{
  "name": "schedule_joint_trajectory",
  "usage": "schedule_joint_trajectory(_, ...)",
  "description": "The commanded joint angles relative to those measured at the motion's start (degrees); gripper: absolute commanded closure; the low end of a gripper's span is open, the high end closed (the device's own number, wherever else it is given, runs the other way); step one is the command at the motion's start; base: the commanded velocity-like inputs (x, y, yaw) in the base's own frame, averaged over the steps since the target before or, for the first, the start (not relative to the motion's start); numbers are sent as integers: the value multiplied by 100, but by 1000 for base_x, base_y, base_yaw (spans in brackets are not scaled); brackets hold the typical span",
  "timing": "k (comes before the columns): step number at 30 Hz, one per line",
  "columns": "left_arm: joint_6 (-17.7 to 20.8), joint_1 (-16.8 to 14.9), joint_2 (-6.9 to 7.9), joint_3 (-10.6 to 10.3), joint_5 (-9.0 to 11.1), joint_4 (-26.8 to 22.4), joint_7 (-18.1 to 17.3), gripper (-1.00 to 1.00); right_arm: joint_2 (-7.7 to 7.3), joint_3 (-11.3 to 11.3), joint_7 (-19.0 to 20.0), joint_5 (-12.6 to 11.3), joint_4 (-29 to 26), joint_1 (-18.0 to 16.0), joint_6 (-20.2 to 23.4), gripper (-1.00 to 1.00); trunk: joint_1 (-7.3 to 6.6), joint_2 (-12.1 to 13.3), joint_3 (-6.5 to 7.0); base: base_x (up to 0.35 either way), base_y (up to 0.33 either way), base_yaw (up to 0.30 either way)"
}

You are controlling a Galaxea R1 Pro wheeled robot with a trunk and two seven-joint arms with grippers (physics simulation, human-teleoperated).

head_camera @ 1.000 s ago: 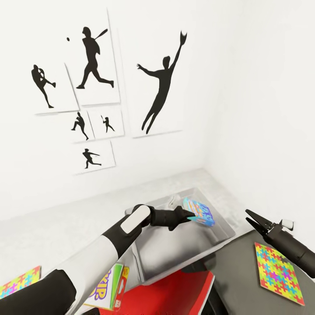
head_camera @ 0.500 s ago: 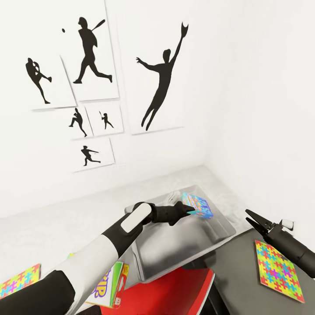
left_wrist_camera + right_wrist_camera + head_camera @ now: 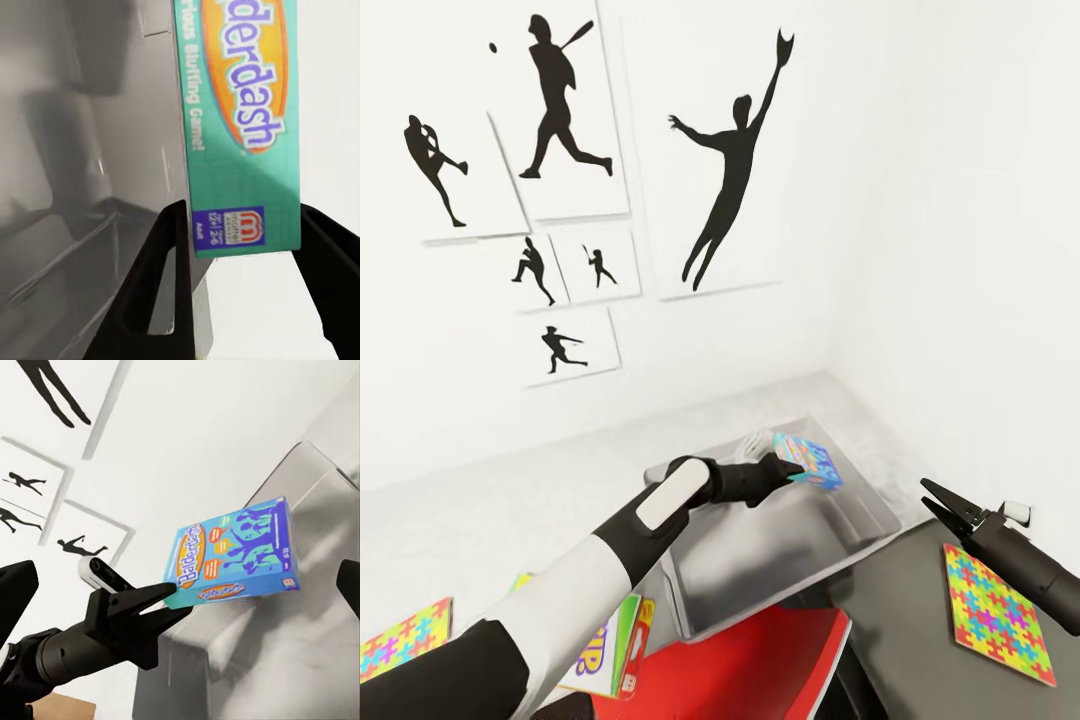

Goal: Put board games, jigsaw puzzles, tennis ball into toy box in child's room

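Left claw (image 3: 792, 472): I am gripping the blue board game (image 3: 809, 464) by its lower edge; in the left wrist view my two black fingers (image 3: 161, 289) are pressing on opposite faces of the box (image 3: 240, 127).
Blue board game: it is hanging tilted above the far right part of the toy box (image 3: 760, 590), clear of the box floor; the right wrist view is showing its printed blue front (image 3: 236, 556) with my left claw (image 3: 174, 598) at its lower corner.
Toy box: it is sitting on the worktop (image 3: 490, 500), near the corner of the white walls; its grey interior is showing bare in the head view.
Right claw (image 3: 935, 504): I am holding it released, fingers parted in a narrow V, carrying nothing, to the right of the toy box.
Jigsaw puzzle, right (image 3: 994, 612): it is lying flat on a dark grey surface (image 3: 900, 620) to the right of the toy box, just below my right claw as the head view is showing it.
Jigsaw puzzle, left (image 3: 400, 640): it is lying on the worktop well to the left of the toy box, partly cut by the picture edge.
Skip-Bo board game (image 3: 605, 650): it is lying left of the toy box's near corner, partly behind my left arm.
Red item (image 3: 760, 670): it is lying against the near side of the toy box; I cannot tell what it is.
Wall pictures (image 3: 730, 160): black silhouettes of ball players are hanging on the wall behind the toy box.
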Motion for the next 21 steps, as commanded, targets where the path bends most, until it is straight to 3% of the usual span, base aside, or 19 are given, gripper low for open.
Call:
schedule_joint_trajectory(1,-10,-5,0,-3,66,-50,145,100,0,-6,26,14,-1,-6,24,-100,3,-12,-21,0,0,0)
schedule_joint_trajectory(6,-32,-5,0,-23,99,-153,382,100,0,-6,26,14,-1,-6,24,-100,3,-12,-68,0,0,0)
schedule_joint_trajectory(21,-36,-4,0,-130,129,-426,439,100,0,-14,26,15,-1,-6,24,-100,3,-12,-209,0,0,0)
